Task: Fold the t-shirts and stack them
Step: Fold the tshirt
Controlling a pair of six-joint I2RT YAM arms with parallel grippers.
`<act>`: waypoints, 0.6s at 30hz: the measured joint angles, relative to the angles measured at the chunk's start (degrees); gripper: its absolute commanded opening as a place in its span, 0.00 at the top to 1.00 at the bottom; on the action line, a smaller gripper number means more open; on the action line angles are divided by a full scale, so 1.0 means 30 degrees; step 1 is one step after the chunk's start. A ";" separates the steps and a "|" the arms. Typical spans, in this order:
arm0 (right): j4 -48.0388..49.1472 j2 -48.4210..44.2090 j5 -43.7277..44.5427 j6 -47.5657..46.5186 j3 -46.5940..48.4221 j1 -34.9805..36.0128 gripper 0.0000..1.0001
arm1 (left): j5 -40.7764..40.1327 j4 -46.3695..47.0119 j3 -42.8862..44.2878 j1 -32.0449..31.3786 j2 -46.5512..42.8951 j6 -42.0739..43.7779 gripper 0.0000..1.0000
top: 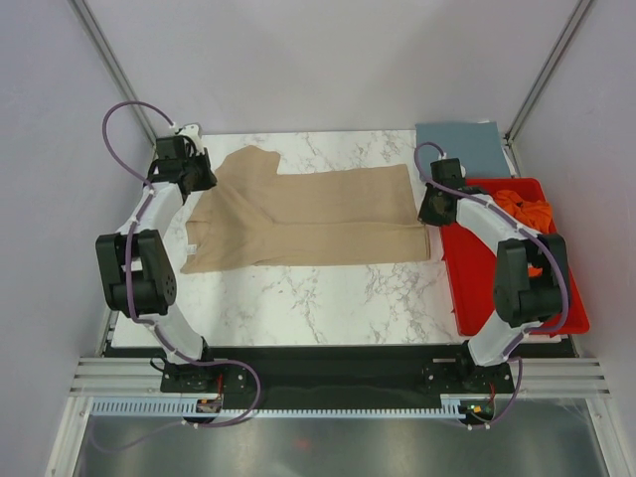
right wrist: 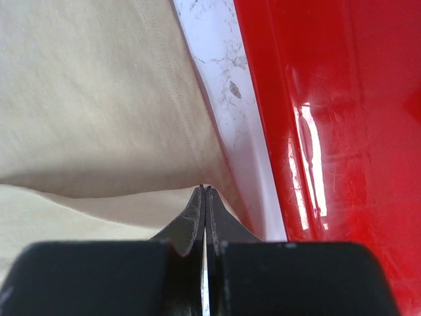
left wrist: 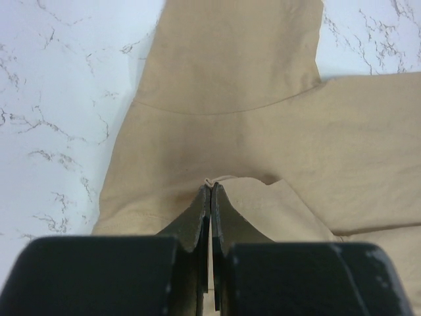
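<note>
Tan t-shirt (top: 308, 219): spread flat across the middle of the marble table (top: 318, 298), lengthwise from left to right, with a sleeve pointing toward the far edge at its left end.
Tan t-shirt relative to the left gripper (top: 196, 179): the shirt's left end, by the sleeve, lies directly under this gripper; in the left wrist view the cloth (left wrist: 230, 66) fills the area ahead of the fingertips, and bare marble is seen to the left.
Left gripper state: the jaws are closed tight, and a small pucker of tan cloth is pinched between the tips (left wrist: 210, 191).
Tan t-shirt relative to the right gripper (top: 434, 207): the shirt's right edge ends at this gripper, just beside the red tray (top: 477, 288); a narrow strip of marble is left between the cloth and the tray wall.
Right gripper state: the jaws are pressed together (right wrist: 205, 194), and a raised fold of the tan cloth (right wrist: 85, 99) is gathered up to the tips and gripped there at the hem edge.
Slate blue-grey t-shirt (top: 462, 147): laid flat at the far right corner of the table, beyond the tray, apart from both grippers.
Orange t-shirt (top: 527, 211): bunched in the far part of the red tray, partly hidden behind the right arm.
Red tray: set along the right edge of the table; its glossy wall (right wrist: 329, 99) is seen just right of the right gripper.
</note>
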 measured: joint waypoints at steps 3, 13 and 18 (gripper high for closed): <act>-0.0007 0.0255 0.0007 -0.0022 0.0168 0.0000 1.00 | 0.0022 -0.0007 0.0583 0.0000 0.0495 0.0073 0.98; -0.0015 0.0947 -0.0007 -0.0197 0.0925 0.0000 1.00 | -0.0262 -0.0036 0.1719 0.0000 0.1610 0.0554 0.98; -0.0124 0.1676 -0.0036 -0.0262 0.1727 -0.0007 0.87 | -0.1355 -0.0197 0.1719 0.0000 0.1676 0.0911 0.95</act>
